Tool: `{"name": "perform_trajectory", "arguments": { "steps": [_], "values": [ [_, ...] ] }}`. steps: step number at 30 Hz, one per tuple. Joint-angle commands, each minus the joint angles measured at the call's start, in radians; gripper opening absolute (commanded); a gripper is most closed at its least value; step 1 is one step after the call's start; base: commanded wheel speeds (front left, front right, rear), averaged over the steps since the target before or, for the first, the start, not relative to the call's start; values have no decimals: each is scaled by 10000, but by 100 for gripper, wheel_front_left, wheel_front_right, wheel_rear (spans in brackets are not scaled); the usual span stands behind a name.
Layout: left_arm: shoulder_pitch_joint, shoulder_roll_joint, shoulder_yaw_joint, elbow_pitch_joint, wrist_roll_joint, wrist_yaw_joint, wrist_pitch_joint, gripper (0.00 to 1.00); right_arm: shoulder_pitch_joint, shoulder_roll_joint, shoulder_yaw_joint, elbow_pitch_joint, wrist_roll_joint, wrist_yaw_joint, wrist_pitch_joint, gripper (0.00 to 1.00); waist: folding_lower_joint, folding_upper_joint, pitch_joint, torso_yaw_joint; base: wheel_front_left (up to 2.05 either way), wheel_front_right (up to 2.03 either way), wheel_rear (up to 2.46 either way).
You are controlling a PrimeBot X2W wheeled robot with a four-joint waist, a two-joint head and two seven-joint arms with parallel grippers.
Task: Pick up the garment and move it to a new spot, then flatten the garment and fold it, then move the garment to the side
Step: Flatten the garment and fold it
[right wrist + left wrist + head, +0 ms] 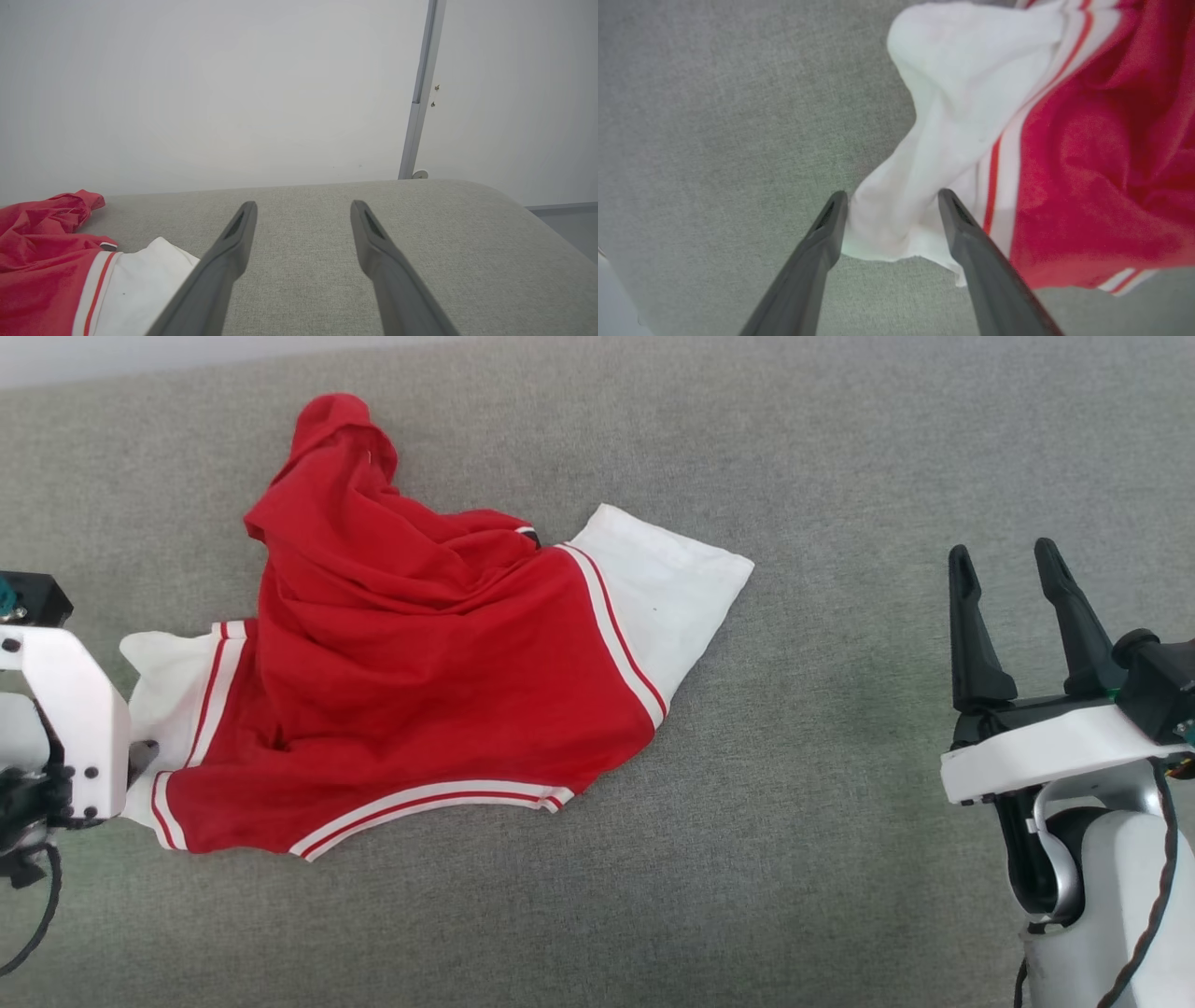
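Note:
The garment (420, 663) lies crumpled on the grey cloth surface, left of centre in the head view. Its red body is bunched toward the far side, one white sleeve (663, 588) spreads to the right, and the other white sleeve (168, 691) lies at the left. In the left wrist view my left gripper (889, 198) is open, and that left white sleeve (952, 116) sits between its two fingers. My right gripper (1004, 553) is open and holds nothing, well to the right of the garment (42, 261). The same gripper (303, 205) points over bare surface.
The grey cloth surface (840, 803) runs across the whole head view. Its far right corner (495, 189) is rounded, with floor (570, 228) beyond it. A white wall (233, 93) with a pale vertical strip (420, 93) stands behind the far edge.

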Motion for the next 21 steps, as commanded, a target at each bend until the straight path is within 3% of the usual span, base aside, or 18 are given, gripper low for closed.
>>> {"name": "perform_trajectory", "arguments": {
  "steps": [1,7,8,9,16,21],
  "values": [
    [-262,-180,-184,462,303,-280,-123,100,4,-2,81,-104,-37,1,74,100,0,0,129,-3,0,0,0],
    [-764,-1129,-473,2430,709,-1065,-812,100,-217,-4,337,-250,-195,0,389,100,0,0,446,140,0,0,0],
    [-807,-1347,-479,2715,593,-1204,-778,38,-272,-1,411,-241,-237,1,481,100,0,0,483,190,0,0,0],
    [-824,-1536,-537,2985,525,-1338,-684,0,-327,-1,493,-221,-272,1,605,100,0,0,518,244,0,0,0],
    [-1335,-2375,-808,3942,623,-1925,-675,0,-977,-113,1161,182,-261,0,1888,100,0,0,734,759,0,0,0],
    [-1914,-3049,-916,4375,773,-2292,-849,0,-1877,-799,1783,916,-146,3,3575,100,0,0,943,1352,0,0,0]
  ]
}}
